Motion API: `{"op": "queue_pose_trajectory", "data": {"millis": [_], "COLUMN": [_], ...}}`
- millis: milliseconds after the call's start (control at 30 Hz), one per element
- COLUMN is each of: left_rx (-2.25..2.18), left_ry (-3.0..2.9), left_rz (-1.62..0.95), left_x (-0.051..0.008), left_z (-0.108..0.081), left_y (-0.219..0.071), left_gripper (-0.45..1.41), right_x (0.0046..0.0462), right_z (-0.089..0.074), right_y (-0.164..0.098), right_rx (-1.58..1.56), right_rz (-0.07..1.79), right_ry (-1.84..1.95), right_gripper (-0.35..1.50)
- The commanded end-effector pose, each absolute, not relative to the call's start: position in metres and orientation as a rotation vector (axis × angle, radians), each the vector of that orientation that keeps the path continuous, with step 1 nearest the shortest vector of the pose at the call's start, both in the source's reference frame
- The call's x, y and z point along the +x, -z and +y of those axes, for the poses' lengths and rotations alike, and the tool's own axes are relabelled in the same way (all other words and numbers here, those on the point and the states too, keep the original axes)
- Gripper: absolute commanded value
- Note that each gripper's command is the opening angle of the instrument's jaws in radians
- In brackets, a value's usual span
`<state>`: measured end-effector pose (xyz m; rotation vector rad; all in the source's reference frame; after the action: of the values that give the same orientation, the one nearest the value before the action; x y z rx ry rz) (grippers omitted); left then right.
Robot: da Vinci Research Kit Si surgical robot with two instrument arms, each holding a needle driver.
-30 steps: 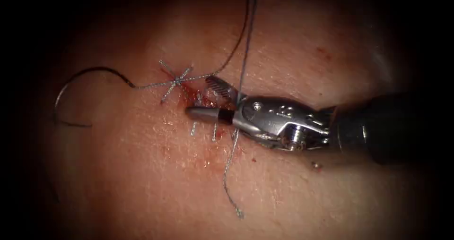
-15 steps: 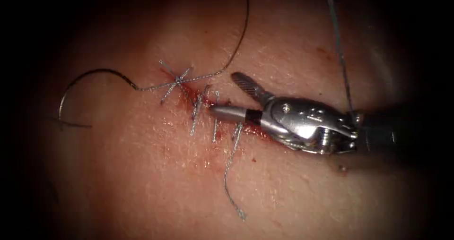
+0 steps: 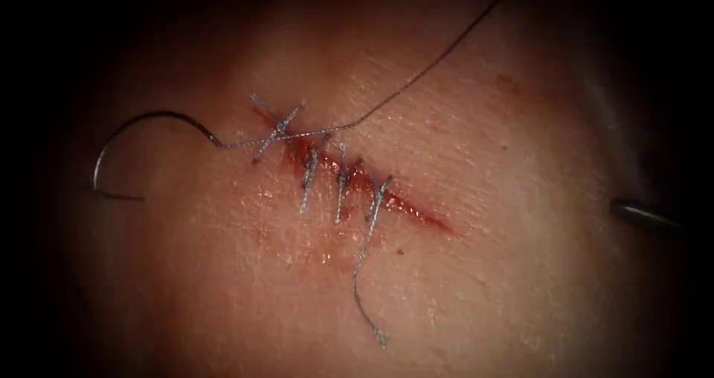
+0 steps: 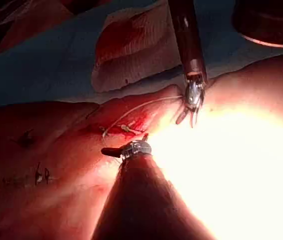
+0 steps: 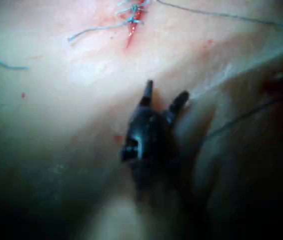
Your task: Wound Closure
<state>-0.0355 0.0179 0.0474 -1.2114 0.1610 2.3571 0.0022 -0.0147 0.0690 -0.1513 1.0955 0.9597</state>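
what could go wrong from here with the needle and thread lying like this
The needle lies free on the tissue, left of the cut, held by neither tool; a tug on its thread might drag it.
The right end effector is open and empty; the thread passing nearby might snag it.
What the left end effector holds is unclear.

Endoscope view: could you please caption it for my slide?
Curved steel needle lies free left of the stitched red cut; grey thread trails away.
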Motion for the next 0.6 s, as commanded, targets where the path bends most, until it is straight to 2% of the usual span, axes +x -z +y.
{"op": "queue_pose_trajectory", "data": {"millis": [33, 133, 233, 367, 467, 533, 600], "left_rx": [-1.218, -1.245, -1.296, -1.406, -1.546, -1.622, -1.669], "left_ry": [-2.339, -2.319, -2.309, -2.304, -2.263, -2.214, -2.174], "left_rz": [0.141, 0.091, 0.070, 0.051, 0.071, 0.064, -0.010], "left_x": [-0.0353, -0.0332, -0.0316, -0.0303, -0.0297, -0.0295, -0.0294], "left_z": [0.018, 0.017, 0.014, 0.010, 0.007, 0.005, 0.002], "left_y": [-0.048, -0.048, -0.047, -0.048, -0.049, -0.049, -0.050], "left_gripper": [1.13, 1.13, 1.09, 0.84, 0.52, 0.41, 0.37], "right_x": [0.0009, 0.0011, 0.0040, 0.0098, 0.0137, 0.0155, 0.0171], "right_z": [-0.015, -0.015, -0.017, -0.020, -0.020, -0.020, -0.020], "right_y": [-0.070, -0.070, -0.070, -0.069, -0.068, -0.067, -0.066], "right_rx": [-0.166, -0.195, -0.101, 0.024, 0.074, 0.071, 0.065], "right_rz": [1.075, 1.044, 1.060, 1.125, 1.168, 1.174, 1.187], "right_ry": [-0.979, -0.997, -0.934, -0.848, -0.788, -0.767, -0.741], "right_gripper": [1.37, 1.45, 1.45, 1.33, 1.26, 1.26, 1.26]}}
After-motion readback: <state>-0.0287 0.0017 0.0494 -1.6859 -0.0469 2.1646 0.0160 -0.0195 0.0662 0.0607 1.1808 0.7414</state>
